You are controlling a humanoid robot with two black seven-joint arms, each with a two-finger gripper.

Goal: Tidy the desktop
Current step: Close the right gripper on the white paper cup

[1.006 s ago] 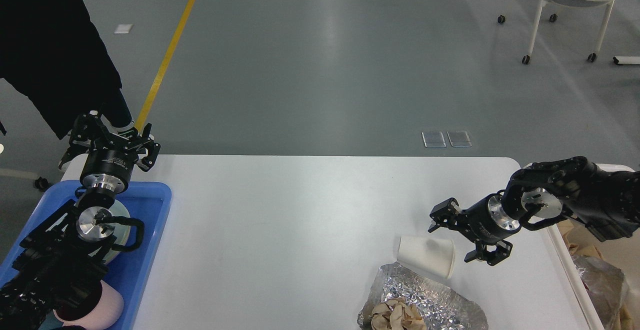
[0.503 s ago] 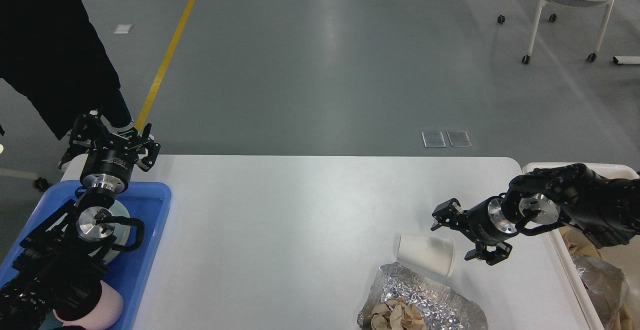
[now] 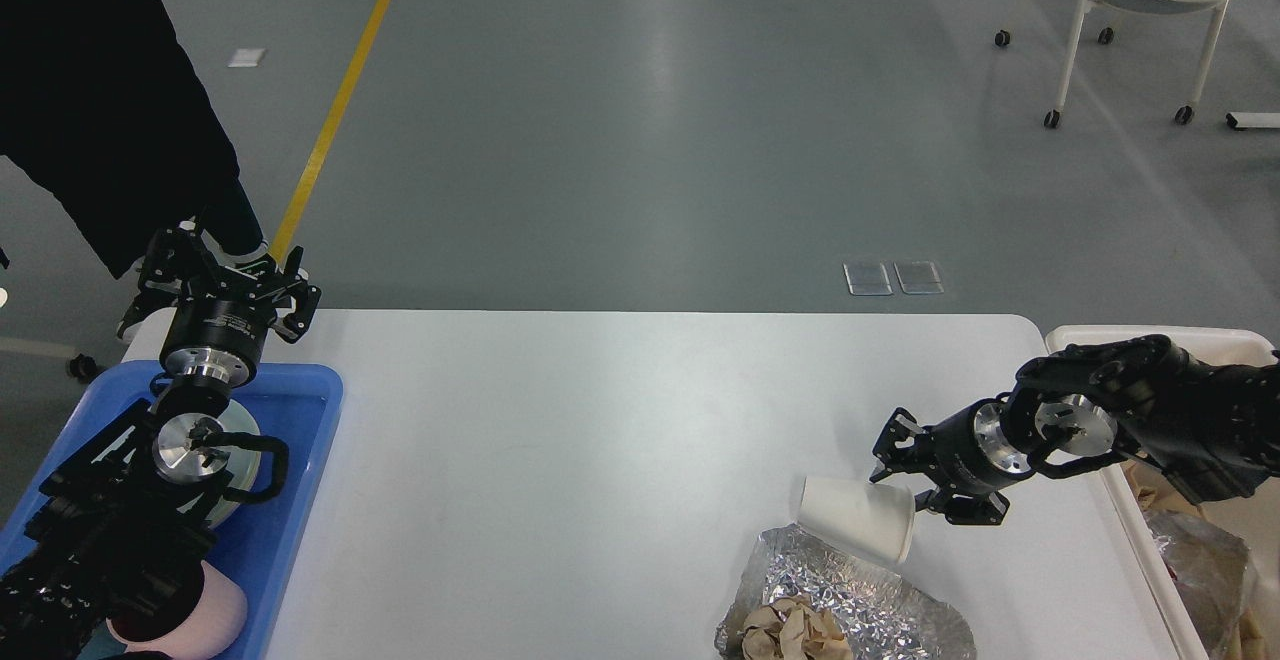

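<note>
Right gripper (image 3: 925, 475) dropped toward the tipped paper cup (image 3: 857, 518), jaws spread at its rim, lined up to grab; left gripper (image 3: 222, 278) idles wide apart.

Bright, even overhead light glares palely off the glossy grey floor (image 3: 660, 90) and the smooth white rectangular desktop (image 3: 600, 420), everything sharp, shadows faint.

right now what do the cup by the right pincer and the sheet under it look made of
The cup looks like matte white paper: thin rim, no gloss, lying on its side. The sheet looks like aluminium foil: shiny silver, finely crinkled. The brown wad on it is probably crumpled paper.
</note>
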